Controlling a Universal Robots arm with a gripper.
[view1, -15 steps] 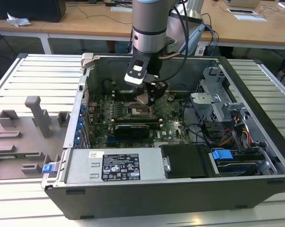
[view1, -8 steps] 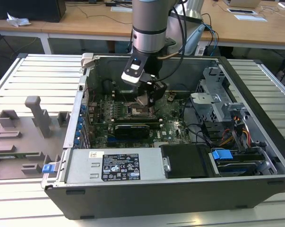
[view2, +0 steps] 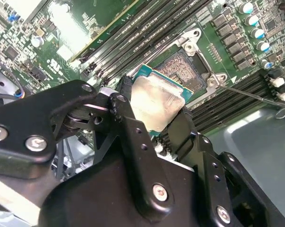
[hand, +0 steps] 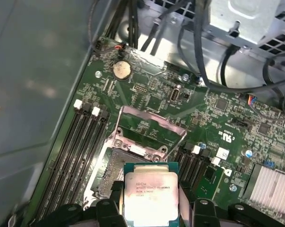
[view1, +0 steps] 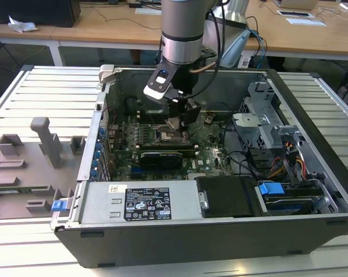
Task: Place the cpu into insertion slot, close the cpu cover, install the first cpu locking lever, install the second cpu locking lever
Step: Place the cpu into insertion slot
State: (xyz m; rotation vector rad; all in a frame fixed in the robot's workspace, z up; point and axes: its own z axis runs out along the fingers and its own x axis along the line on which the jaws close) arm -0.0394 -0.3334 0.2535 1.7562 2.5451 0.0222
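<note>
The gripper [view2: 151, 108] is clenched on the cpu [view2: 157, 105], which sits flat between the jaws, held by two opposite edges with its metal top facing the wrist. Being not quite square, it has a slightly longer axis. Just past the fingertips lies the bare insertion slot [view2: 182, 68], and beyond it the cpu cover [hand: 151, 127] is hinged open.

A big silver metal table [view1: 41, 86] with long grooves is holding everything up. A black and grey computer case [view1: 220, 242] is lying on its side in the middle of it, with its open side facing up. On the exterior view's left, just beside the case, a flat grey tray [view1: 18, 179] with grey blocks is sitting on the table too.
</note>
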